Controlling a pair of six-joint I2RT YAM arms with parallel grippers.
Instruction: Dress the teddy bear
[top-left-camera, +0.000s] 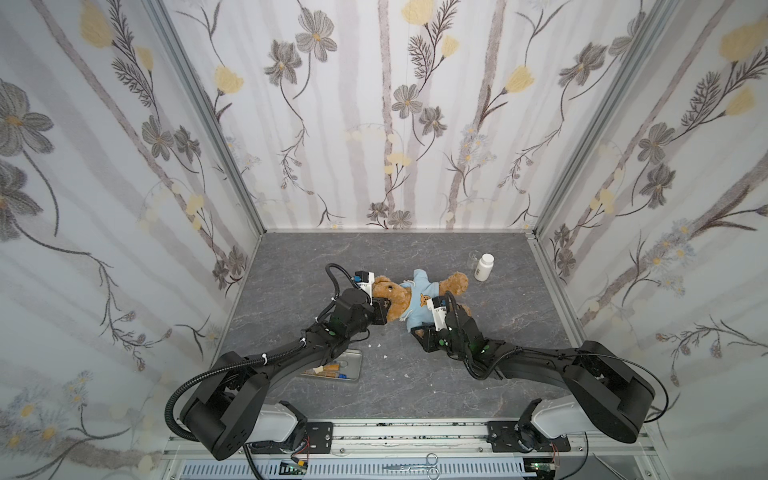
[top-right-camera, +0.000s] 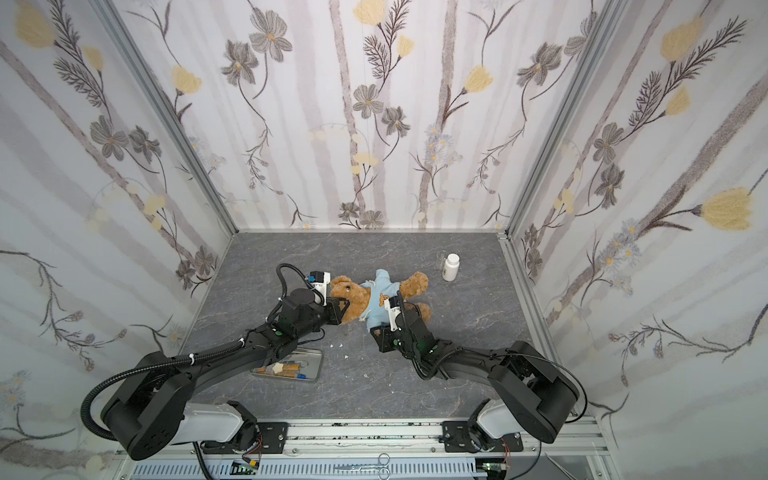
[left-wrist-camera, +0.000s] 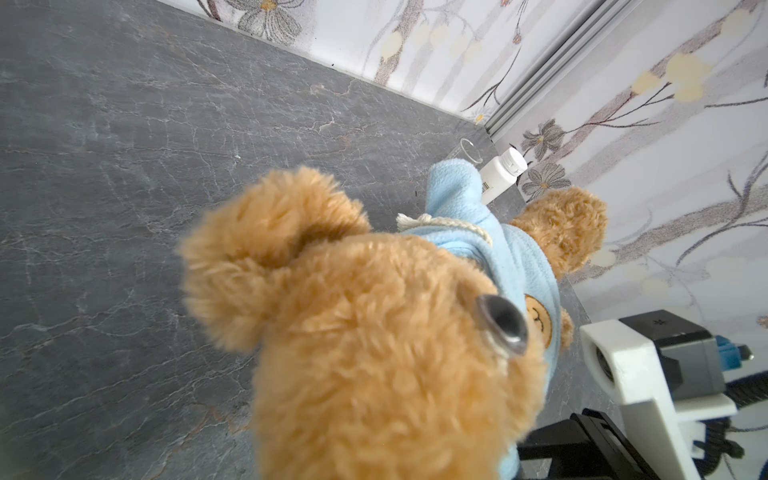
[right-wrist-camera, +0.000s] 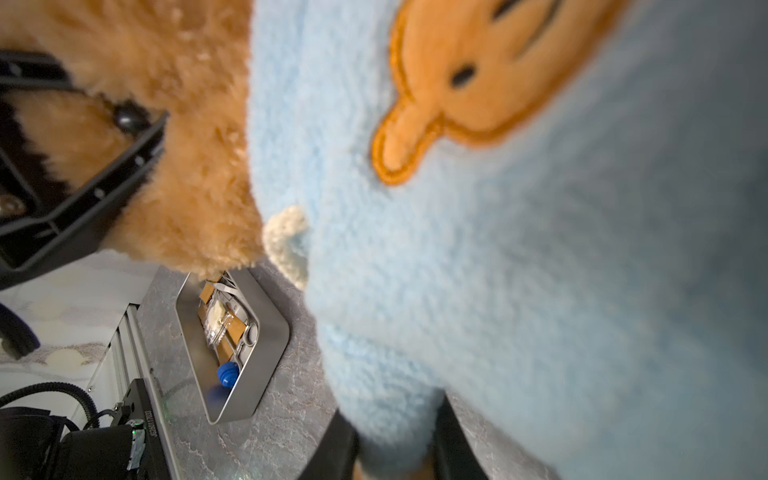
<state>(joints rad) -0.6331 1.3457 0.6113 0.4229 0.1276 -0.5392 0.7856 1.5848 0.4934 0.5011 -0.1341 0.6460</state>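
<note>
Two pincers at the teddy bear (top-left-camera: 395, 297), centre of frame.
Bear lies face up mid-surface (top-left-camera: 374, 395) in both top views, head toward frame left, legs toward frame right, light blue shirt (top-left-camera: 415, 309) on its torso. Left pincer (top-left-camera: 381, 311) clenched on the bear's head at the snout. Right pincer (right-wrist-camera: 392, 432): fingers stand either side of the shirt's near sleeve, fabric between them; cannot tell if clamped. White bottle (top-left-camera: 483, 267) stands up-right of the bear, apart. Metal tray (top-left-camera: 353, 365) lower left, partly under the left arm.
</note>
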